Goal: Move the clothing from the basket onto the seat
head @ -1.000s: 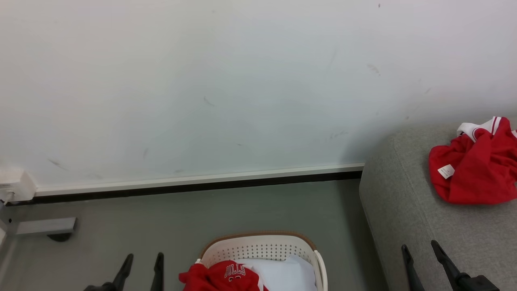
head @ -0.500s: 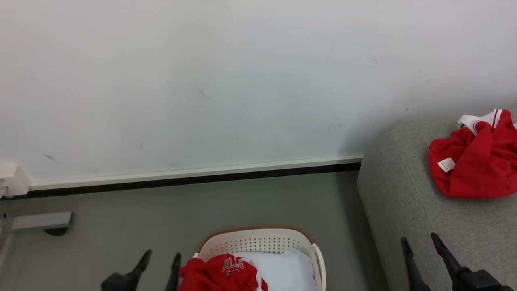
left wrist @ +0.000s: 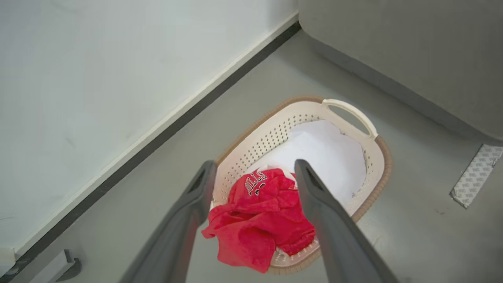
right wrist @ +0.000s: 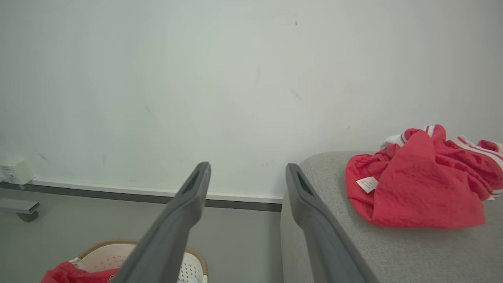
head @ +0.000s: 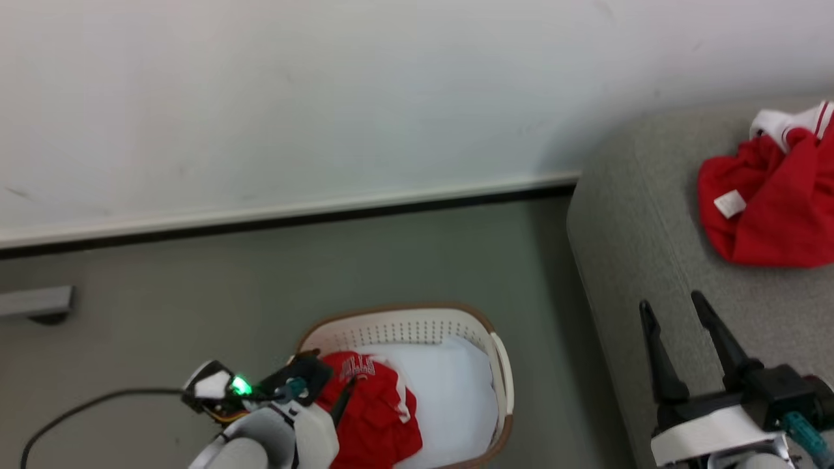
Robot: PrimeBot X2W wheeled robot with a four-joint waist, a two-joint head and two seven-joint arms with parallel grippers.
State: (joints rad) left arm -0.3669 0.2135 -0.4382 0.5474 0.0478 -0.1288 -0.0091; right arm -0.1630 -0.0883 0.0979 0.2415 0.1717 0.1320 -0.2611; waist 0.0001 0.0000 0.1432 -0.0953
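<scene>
Clothing (left wrist: pixel 259 220): bunched in basket (left wrist: pixel 377 157), spilling over rim; another piece (head: pixel 775 215) on seat (head: pixel 638 215). Both jaws open, empty, left pair above basket. Close on thickest fold, seemingly by lettering; spare white sheet (left wrist: pixel 330 157).

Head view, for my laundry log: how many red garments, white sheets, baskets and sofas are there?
Red garments: 2, the basket garment and the sofa garment
White sheet: 1
Basket: 1
Sofa: 1
Total: 5
</scene>
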